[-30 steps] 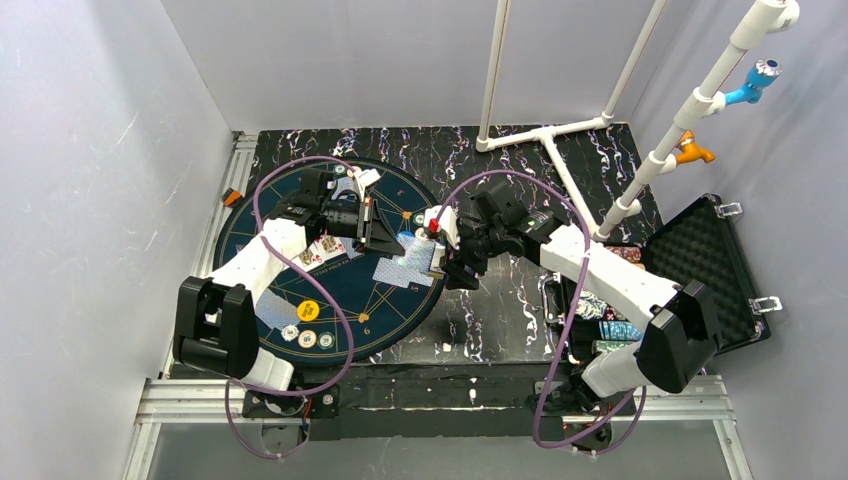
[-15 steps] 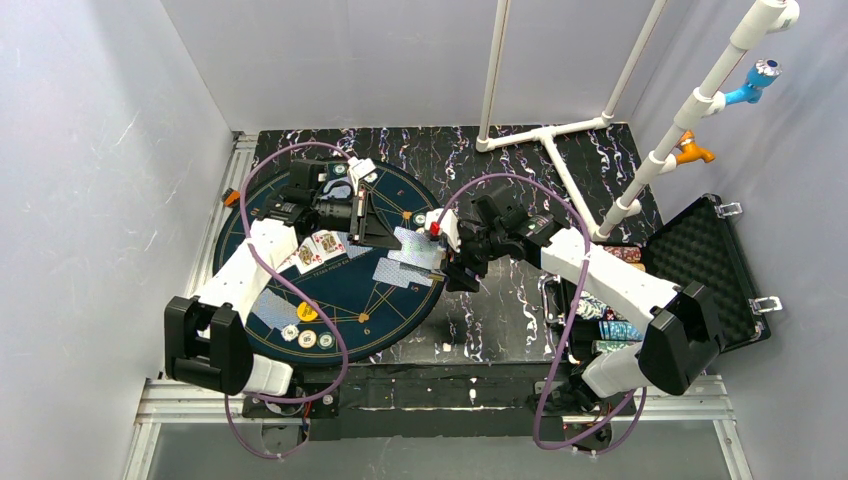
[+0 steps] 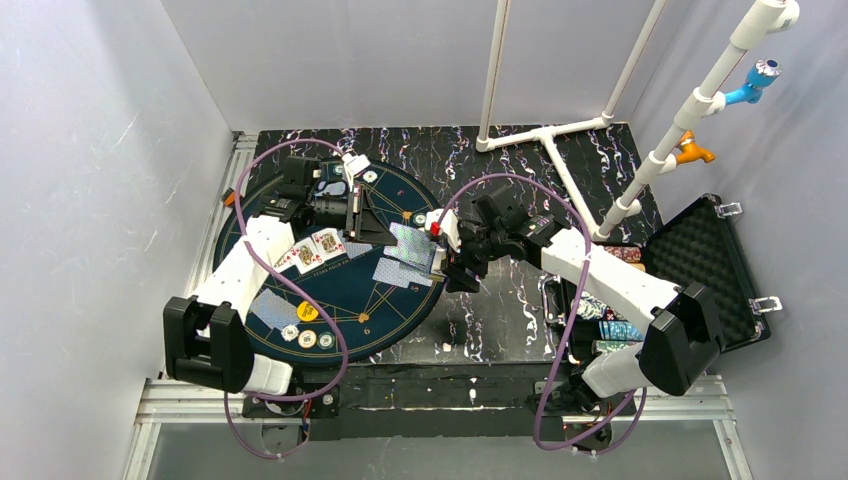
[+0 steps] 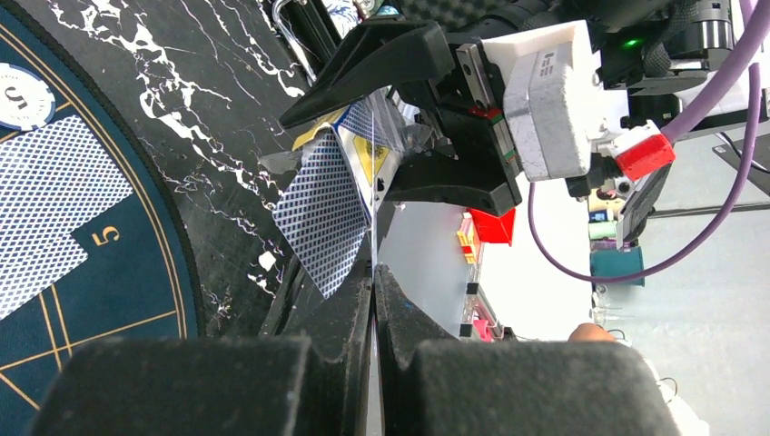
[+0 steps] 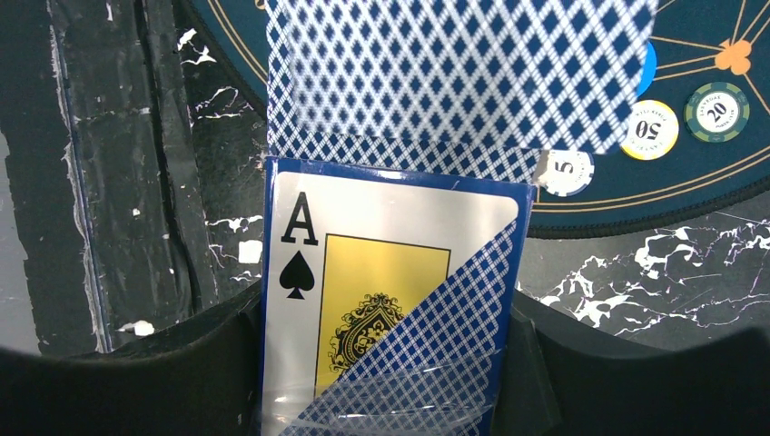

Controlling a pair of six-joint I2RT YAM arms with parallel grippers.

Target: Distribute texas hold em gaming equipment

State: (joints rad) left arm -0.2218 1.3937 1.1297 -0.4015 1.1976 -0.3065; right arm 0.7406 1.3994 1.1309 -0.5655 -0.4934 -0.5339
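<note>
Over the right half of the round mat (image 3: pixel 380 312) in the overhead view, we see the left gripper (image 3: pixel 390 238) pinched shut on a blue-backed card (image 3: pixel 408 243). The right gripper (image 3: pixel 447 264) meets it from the right. Three face-up cards (image 3: pixel 312 250) lie left of centre and a face-down card (image 3: pixel 390 272) lies near the middle. Chips (image 3: pixel 307 339) and a yellow disc (image 3: pixel 308 311) sit at the mat's lower left. An open black case (image 3: pixel 705 265) stands at the right edge.

In the left wrist view, the closed fingers at bottom centre meet the card's lower corner. At upper centre, the right gripper's black jaws clamp a pack of cards (image 4: pixel 374 154).

In the right wrist view, the pack fills the lower centre. It shows an ace of spades under clear wrap, with a jaw pressing each side. The loose card spans the top, and four more chips (image 5: pixel 651 129) lie on the mat at upper right.
</note>
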